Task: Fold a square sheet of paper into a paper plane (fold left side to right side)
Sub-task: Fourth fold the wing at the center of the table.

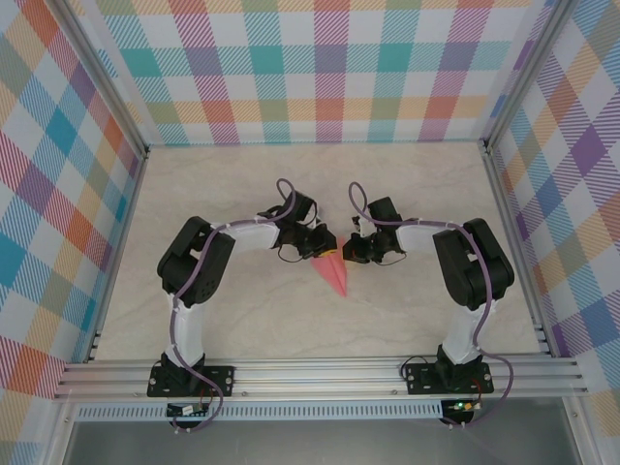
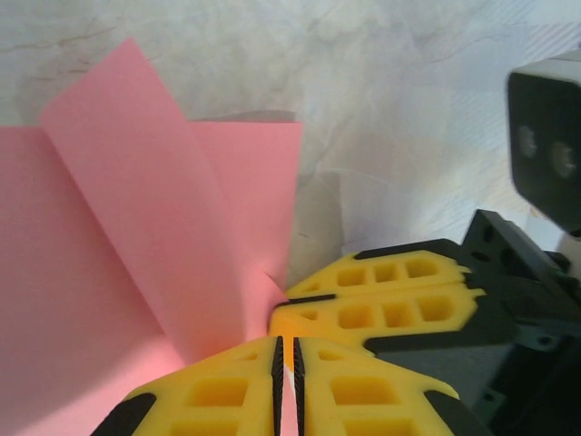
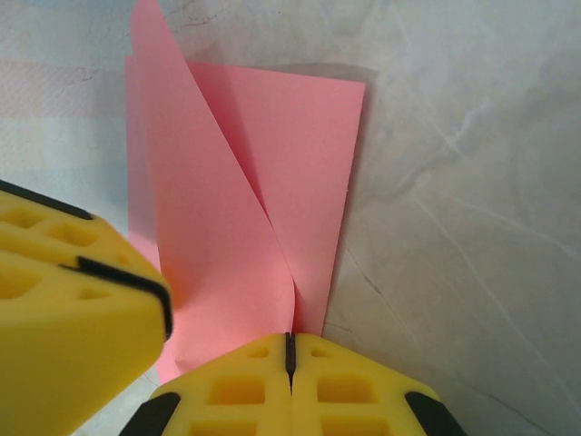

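The pink-red paper [image 1: 335,274] lies mid-table as a slim folded shape with its point toward the arms. Both grippers meet at its far, wide end. My left gripper [image 2: 288,363] is slightly open over the paper [image 2: 136,227], and a pink sliver shows between its yellow jaws. My right gripper [image 3: 290,350] is shut on the paper [image 3: 263,154] where a raised flap meets the flat layer. One flap stands up from the sheet. In the top view the left gripper [image 1: 325,248] and the right gripper [image 1: 351,250] sit almost tip to tip.
The right gripper's yellow fingers [image 2: 390,313] lie right beside my left jaws, with the right wrist camera [image 2: 545,145] behind them. The left gripper's fingers [image 3: 73,309] crowd the lower left of the right wrist view. Checked walls [image 1: 329,68] enclose the marble tabletop [image 1: 242,184].
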`<state>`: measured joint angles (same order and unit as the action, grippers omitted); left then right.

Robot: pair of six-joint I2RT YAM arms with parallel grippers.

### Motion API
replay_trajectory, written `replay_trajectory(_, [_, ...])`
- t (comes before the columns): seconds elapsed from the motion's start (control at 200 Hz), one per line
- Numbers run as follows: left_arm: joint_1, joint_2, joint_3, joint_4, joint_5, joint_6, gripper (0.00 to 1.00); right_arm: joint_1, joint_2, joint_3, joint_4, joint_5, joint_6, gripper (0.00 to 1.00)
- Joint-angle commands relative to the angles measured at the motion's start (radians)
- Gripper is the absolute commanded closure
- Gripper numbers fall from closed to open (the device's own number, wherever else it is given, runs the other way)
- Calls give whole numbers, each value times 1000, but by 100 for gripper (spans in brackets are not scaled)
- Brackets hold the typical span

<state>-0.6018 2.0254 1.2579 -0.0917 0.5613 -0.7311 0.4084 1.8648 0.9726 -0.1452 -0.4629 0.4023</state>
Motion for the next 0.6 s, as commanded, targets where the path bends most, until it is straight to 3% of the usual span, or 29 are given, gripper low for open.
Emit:
replay_trajectory(0.0, [-13,15,22,-37,-17,31,87,9,30,-1,-82,55,-28,98])
replay_trajectory(0.595, [-13,46,-52,-23,-49,21,87,10,28,14,-85,46,-33,97])
